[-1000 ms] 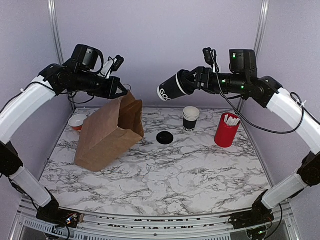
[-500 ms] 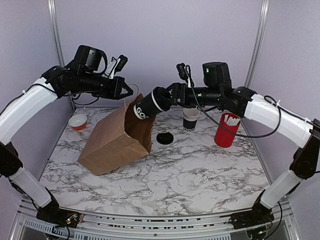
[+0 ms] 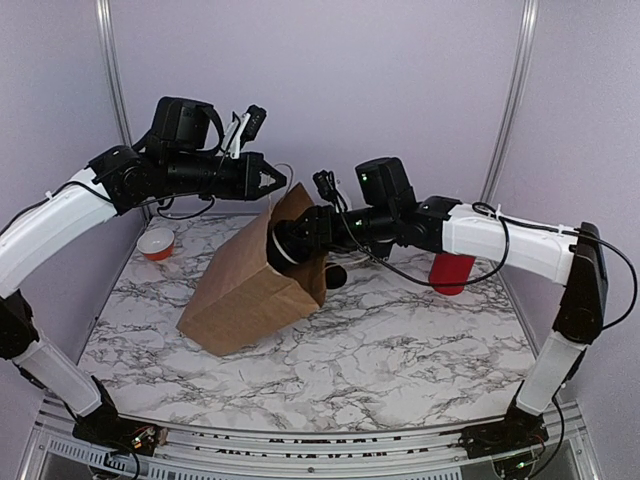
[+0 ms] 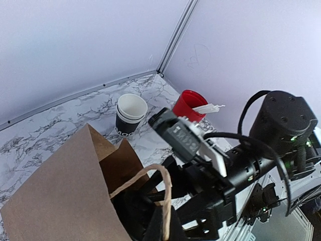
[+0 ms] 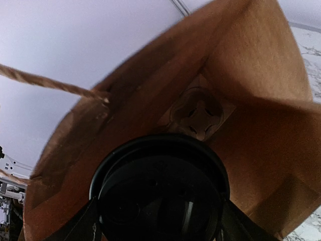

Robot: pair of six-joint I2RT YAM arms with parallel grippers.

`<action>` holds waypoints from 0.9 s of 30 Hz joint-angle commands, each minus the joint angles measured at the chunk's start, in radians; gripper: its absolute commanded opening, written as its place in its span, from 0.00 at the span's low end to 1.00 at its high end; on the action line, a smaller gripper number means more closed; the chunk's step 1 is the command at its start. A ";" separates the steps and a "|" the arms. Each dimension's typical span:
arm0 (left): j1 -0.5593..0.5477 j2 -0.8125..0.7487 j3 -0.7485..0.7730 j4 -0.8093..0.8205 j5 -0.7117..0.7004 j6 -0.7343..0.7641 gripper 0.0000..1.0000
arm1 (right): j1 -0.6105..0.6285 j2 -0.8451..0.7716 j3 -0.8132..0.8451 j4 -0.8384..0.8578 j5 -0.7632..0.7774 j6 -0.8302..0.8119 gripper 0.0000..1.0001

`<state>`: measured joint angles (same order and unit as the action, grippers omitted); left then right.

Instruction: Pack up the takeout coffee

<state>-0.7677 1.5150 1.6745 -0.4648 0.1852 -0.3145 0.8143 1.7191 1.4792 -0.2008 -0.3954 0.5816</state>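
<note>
Marble counter point(image 3: 400, 350), pale walls. Left hand point(image 3: 272, 183) is clamped together on the twine handle point(image 4: 163, 196), holding the brown paper bag point(image 3: 240, 295) mouth-up and tilted. Right hand point(image 3: 305, 235) grips the takeout coffee point(image 5: 160, 191), partly inside the bag's mouth.

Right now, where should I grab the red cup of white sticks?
Probably its side wall below the rim, coming in level from the front: the red cup stands upright and white sticks poke out the top, blocking a grasp from above.

Pale lilac walls point(image 3: 320, 90) enclose a marble-patterned table point(image 3: 400, 350).
</note>
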 commanded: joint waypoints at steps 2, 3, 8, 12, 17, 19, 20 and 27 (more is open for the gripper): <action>-0.033 -0.049 -0.017 0.229 -0.038 -0.102 0.00 | 0.001 0.024 0.183 -0.129 0.031 -0.051 0.72; -0.038 -0.047 -0.014 0.259 -0.034 -0.122 0.00 | 0.003 0.030 0.216 -0.171 0.041 -0.069 0.72; -0.078 0.004 0.060 0.364 -0.047 -0.195 0.00 | 0.003 0.041 0.376 -0.385 0.107 -0.134 0.72; -0.132 0.023 0.021 0.488 -0.106 -0.284 0.00 | 0.001 0.050 0.478 -0.559 0.194 -0.182 0.72; -0.208 0.008 -0.103 0.666 -0.268 -0.371 0.00 | -0.004 0.088 0.565 -0.730 0.259 -0.223 0.72; -0.238 0.010 -0.126 0.704 -0.339 -0.373 0.00 | -0.006 0.102 0.609 -0.786 0.292 -0.240 0.72; -0.248 0.012 -0.135 0.715 -0.364 -0.370 0.00 | -0.009 0.102 0.624 -0.809 0.305 -0.244 0.72; -0.259 -0.023 -0.294 0.771 -0.460 -0.444 0.00 | -0.020 0.087 0.608 -0.879 0.282 -0.259 0.72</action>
<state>-1.0248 1.5265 1.4586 0.1955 -0.1860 -0.6994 0.7994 1.8149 2.0659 -1.0004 -0.1196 0.3466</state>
